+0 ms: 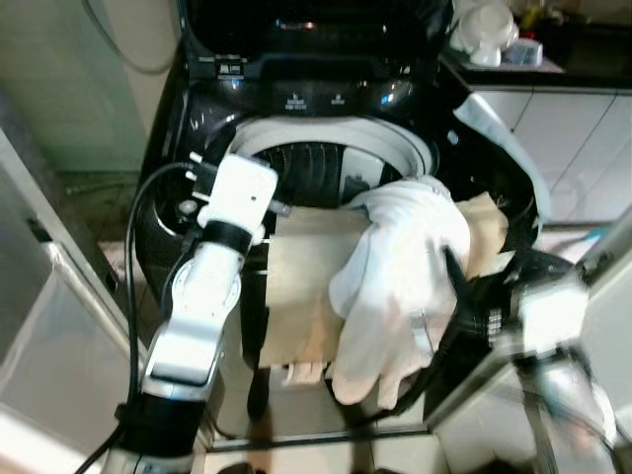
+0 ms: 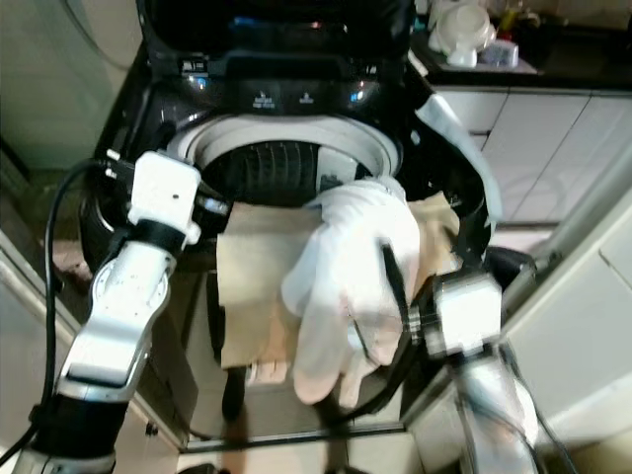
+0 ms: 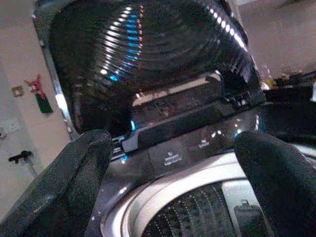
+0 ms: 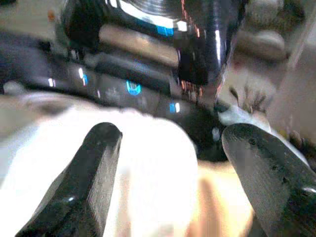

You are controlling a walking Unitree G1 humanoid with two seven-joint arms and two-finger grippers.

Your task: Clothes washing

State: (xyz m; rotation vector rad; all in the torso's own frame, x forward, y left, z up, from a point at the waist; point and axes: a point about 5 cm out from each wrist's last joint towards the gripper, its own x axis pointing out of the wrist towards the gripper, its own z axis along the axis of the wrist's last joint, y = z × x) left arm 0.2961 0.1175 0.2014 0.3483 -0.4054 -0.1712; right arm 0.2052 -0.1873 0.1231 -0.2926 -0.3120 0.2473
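A black top-loading washing machine stands before me with its lid raised and its ribbed drum showing. A white garment and a beige cloth hang over the machine's front rim. My right gripper is open right at the white garment, one black finger lying against its right side; the arm is blurred. My left gripper is open and holds nothing, hovering at the drum's left edge and facing the control panel.
White cabinets stand to the right of the machine, under a dark counter with white items. A pale panel is close on my left. A black cable loops beside my left arm.
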